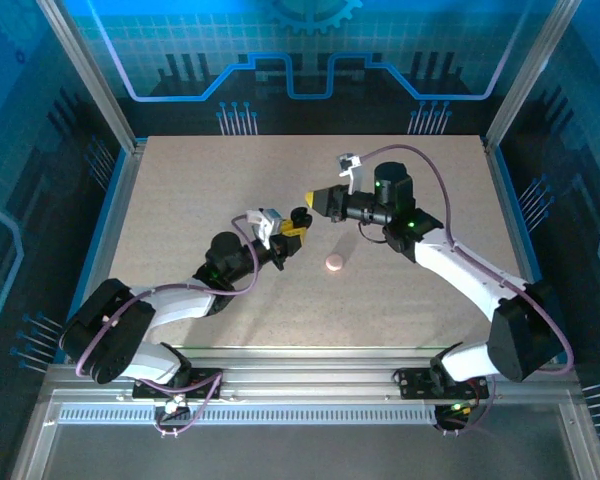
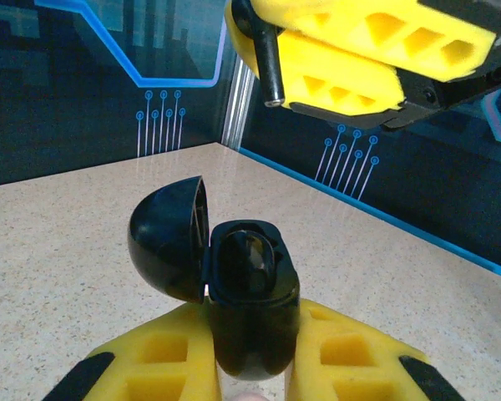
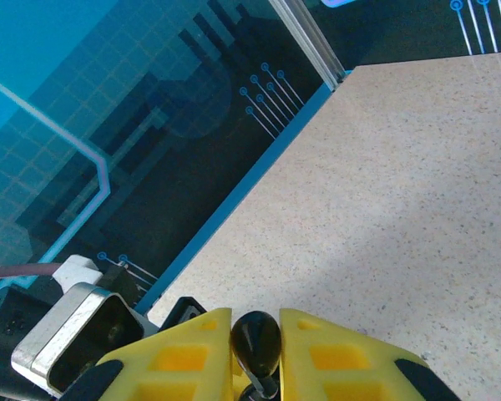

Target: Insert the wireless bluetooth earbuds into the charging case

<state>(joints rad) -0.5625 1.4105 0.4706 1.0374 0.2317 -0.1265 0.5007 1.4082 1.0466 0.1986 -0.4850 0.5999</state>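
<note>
My left gripper (image 2: 250, 338) (image 1: 296, 229) is shut on the black charging case (image 2: 250, 292), holding it upright above the table's middle. Its lid (image 2: 169, 238) is swung open to the left and the inner well is dark. My right gripper (image 3: 255, 334) (image 1: 311, 200) is shut on one black earbud (image 3: 255, 341), a glossy oval head with a stem. In the left wrist view the right gripper's yellow fingers (image 2: 359, 50) hang just above and beyond the open case, the earbud's stem (image 2: 270, 71) poking out downward. The two grippers stand tip to tip, a small gap apart.
A small pale pink round disc (image 1: 334, 263) lies on the speckled table (image 1: 180, 200), just near-right of the grippers. Metal posts and blue walls (image 1: 110, 170) close in the table on the left, right and far sides.
</note>
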